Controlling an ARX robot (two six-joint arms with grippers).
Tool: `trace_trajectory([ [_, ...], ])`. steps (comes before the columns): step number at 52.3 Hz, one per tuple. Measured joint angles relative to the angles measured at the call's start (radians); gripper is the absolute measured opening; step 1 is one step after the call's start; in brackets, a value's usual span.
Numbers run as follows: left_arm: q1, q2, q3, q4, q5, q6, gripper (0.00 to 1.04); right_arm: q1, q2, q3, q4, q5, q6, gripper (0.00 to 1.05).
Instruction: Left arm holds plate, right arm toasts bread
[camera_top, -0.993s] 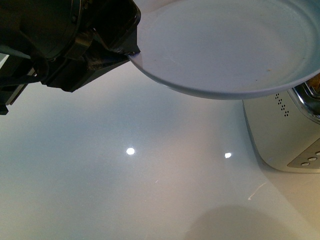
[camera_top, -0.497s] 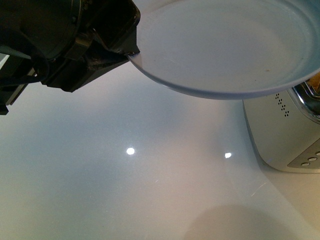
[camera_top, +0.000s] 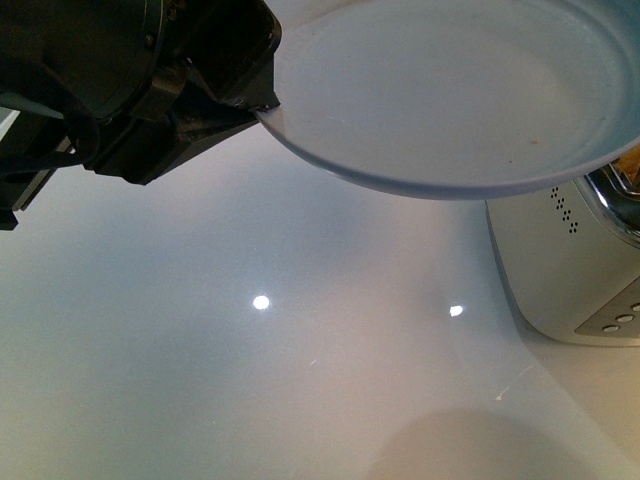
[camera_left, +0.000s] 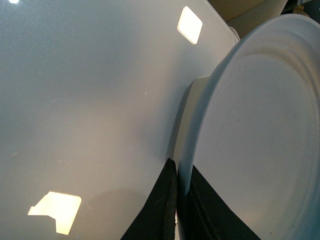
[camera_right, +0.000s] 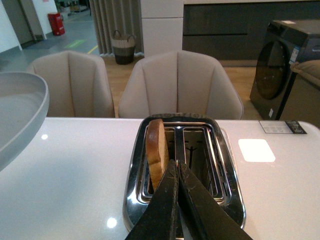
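Note:
My left gripper (camera_top: 262, 105) is shut on the rim of the pale blue-grey plate (camera_top: 450, 90) and holds it above the white table; the plate is empty. In the left wrist view the black jaws pinch the plate's rim (camera_left: 186, 165) from both sides, at my left gripper (camera_left: 179, 172). The bread (camera_right: 156, 150) stands upright in one slot of the chrome toaster (camera_right: 137, 175), its top sticking out. My right gripper (camera_right: 177, 167) is shut and empty, just above the toaster's middle bar, beside the bread. The plate's edge shows in the right wrist view (camera_right: 20, 110).
The toaster's white side (camera_top: 560, 270) with buttons stands at the right of the glossy white table (camera_top: 250, 380), under the plate's right edge. Beyond the table stand two beige chairs (camera_right: 180, 85) and a dark appliance (camera_right: 280, 70).

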Motion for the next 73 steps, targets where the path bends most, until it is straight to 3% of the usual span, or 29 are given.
trace_trajectory([
  [28,0.000,0.000,0.000,0.000,0.000,0.000,0.03,0.000,-0.277,0.000,-0.259,-0.001,0.000,0.02],
  [59,0.000,0.000,0.000,0.000,0.000,0.000,0.03,0.000,-0.456,0.000,-0.438,-0.001,0.000,0.02],
  [65,0.000,0.000,0.000,0.000,0.000,0.000,0.03,0.000,-0.594,0.000,-0.603,0.001,0.000,0.02],
  [73,-0.001,0.000,0.000,0.000,0.000,0.000,0.03,0.000,-0.629,0.000,-0.617,0.000,-0.002,0.03],
])
